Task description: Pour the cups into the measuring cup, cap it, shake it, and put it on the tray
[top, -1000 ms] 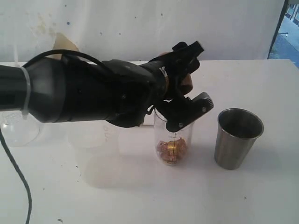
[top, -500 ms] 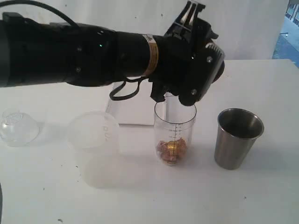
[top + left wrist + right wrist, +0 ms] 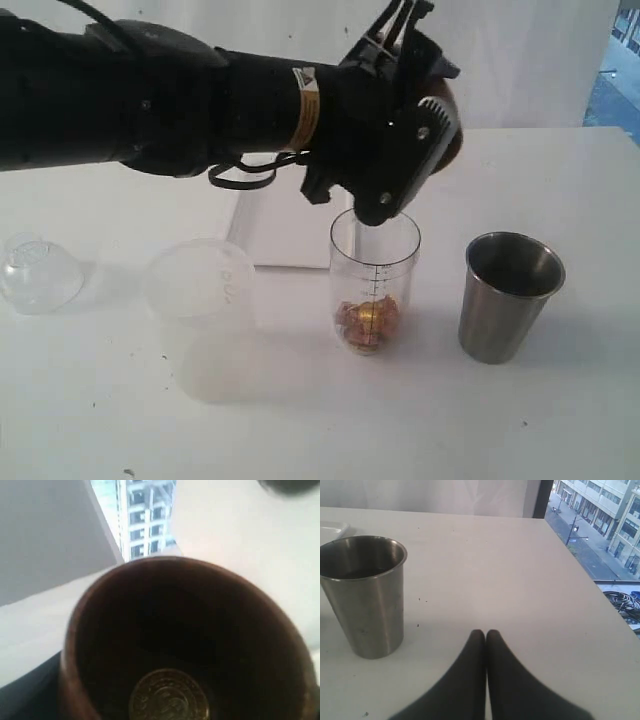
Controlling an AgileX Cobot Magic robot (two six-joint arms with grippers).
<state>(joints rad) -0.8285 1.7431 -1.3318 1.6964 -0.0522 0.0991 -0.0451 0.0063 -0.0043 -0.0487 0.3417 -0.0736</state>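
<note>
My left gripper [image 3: 418,95] is shut on the dark-brown wooden cup [image 3: 450,125], which it holds tilted just above the mouth of the measuring cup [image 3: 375,270]. The left wrist view looks into the wooden cup [image 3: 95,615], where a gold coin-like piece [image 3: 170,697] lies at the bottom. Gold-wrapped pieces [image 3: 368,320] sit at the bottom of the clear measuring cup. To its right stands the steel tumbler [image 3: 510,295], upright. My right gripper [image 3: 486,632] is shut and empty, well above the table, short of the tumbler [image 3: 365,595]. Behind the measuring cup lies the white tray [image 3: 285,225], partly hidden by the arm.
A frosted plastic tub [image 3: 200,290] stands left of the measuring cup, and a clear domed lid [image 3: 40,272] lies at the far left. The left arm [image 3: 150,95] stretches across the back of the table. The table edge [image 3: 590,580] runs close beside the right gripper.
The left arm has risen and turned, lifting the wooden cup from close against the measuring cup's rim to higher above it. The tub and tray have come more fully into view. The right gripper has stayed put.
</note>
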